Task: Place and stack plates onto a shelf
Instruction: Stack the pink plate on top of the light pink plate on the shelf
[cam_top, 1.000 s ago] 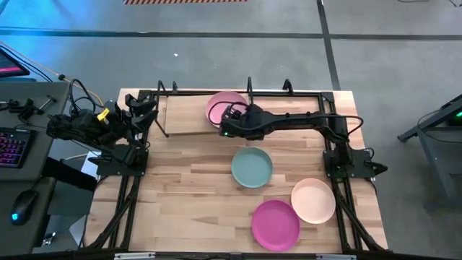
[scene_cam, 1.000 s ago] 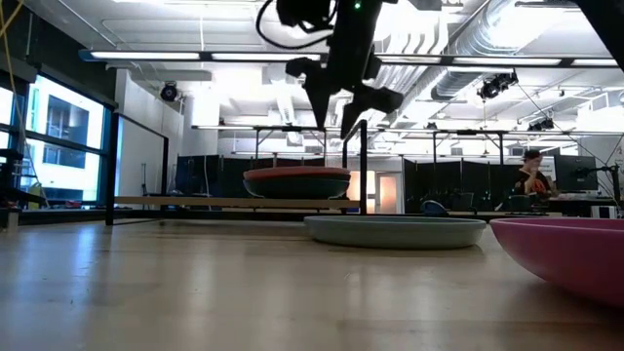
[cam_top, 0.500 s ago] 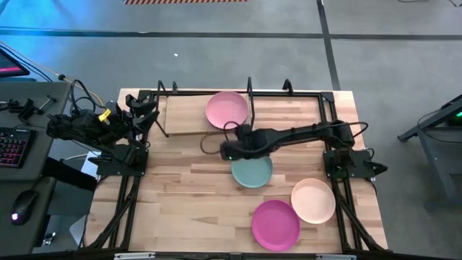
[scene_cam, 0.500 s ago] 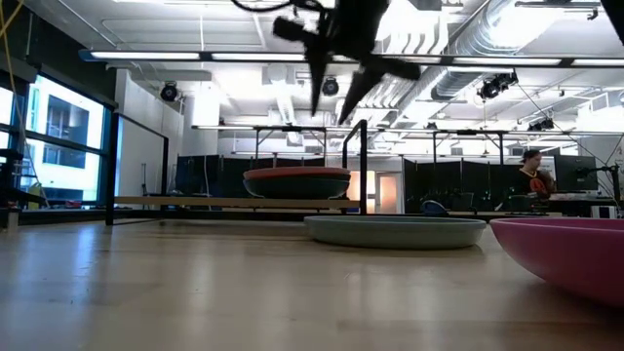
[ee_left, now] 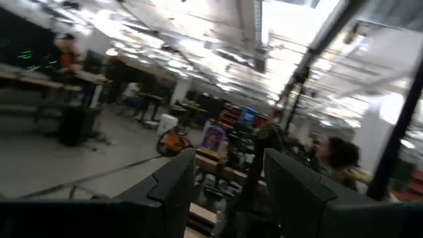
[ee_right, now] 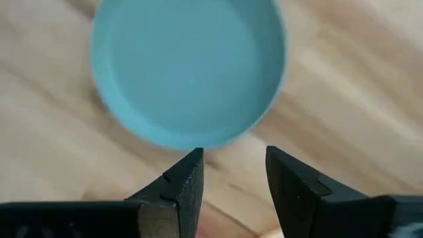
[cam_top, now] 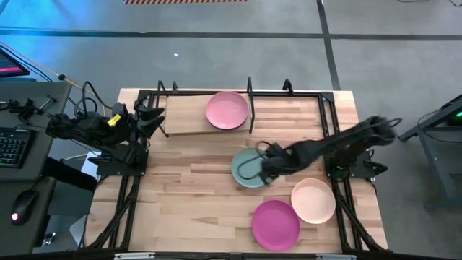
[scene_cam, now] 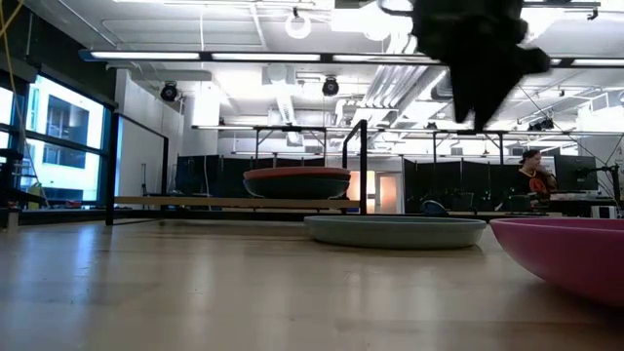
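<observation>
Your right wrist view alone shows the right hand (ee_right: 232,173) with fingers apart, empty, well above the light teal plate's (ee_right: 188,69) rim. From above you count four plates: pink (cam_top: 227,110) on the shelf (cam_top: 189,120), teal, cream (cam_top: 313,201) and magenta (cam_top: 275,224) on the table (cam_top: 188,195). Your left hand (ee_left: 228,182) is also apart, high over the table's left part.

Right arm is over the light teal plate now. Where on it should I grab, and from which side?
Take the light teal plate by its raised rim on the edge nearest the right gripper, likely one finger inside and one outside. It lies flat on the tabletop, so only the rim offers a hold. The open fingers already face that edge.
</observation>
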